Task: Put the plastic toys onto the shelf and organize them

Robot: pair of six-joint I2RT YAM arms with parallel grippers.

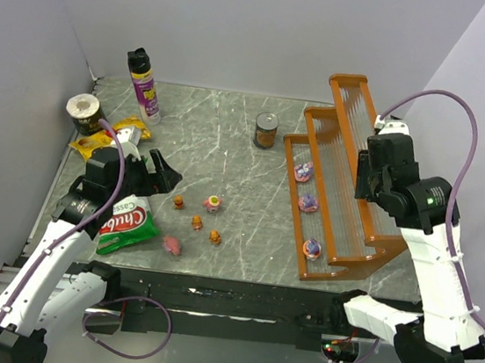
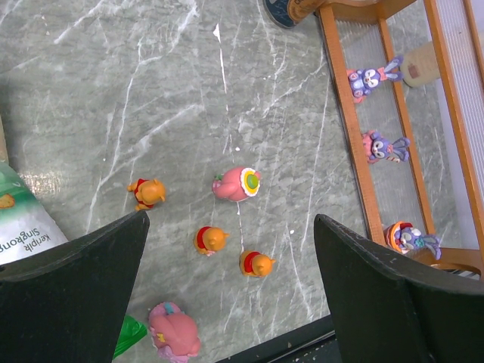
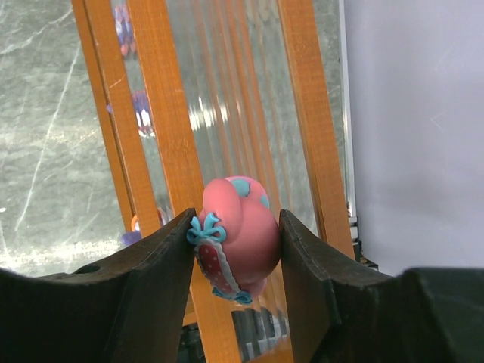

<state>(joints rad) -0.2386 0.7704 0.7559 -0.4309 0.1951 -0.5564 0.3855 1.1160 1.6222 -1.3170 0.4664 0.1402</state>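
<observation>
The right gripper (image 3: 236, 227) was clamped on a pink toy (image 3: 242, 242), with the shelf (image 3: 162, 128) directly beyond its fingers. The left gripper (image 2: 231, 223) gaped wide, loose toys (image 2: 236, 184) on the table (image 2: 151, 91) beneath it.

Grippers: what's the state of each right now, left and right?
Left gripper: open, holding nothing.
Right gripper: closed on a pink toy.

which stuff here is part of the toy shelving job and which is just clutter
Job: shelf, three purple toys on it, pink toy in the right jaws, five loose toys on the table.
Clutter: can, spray bottle, green snack bag, yellow bags.
</observation>
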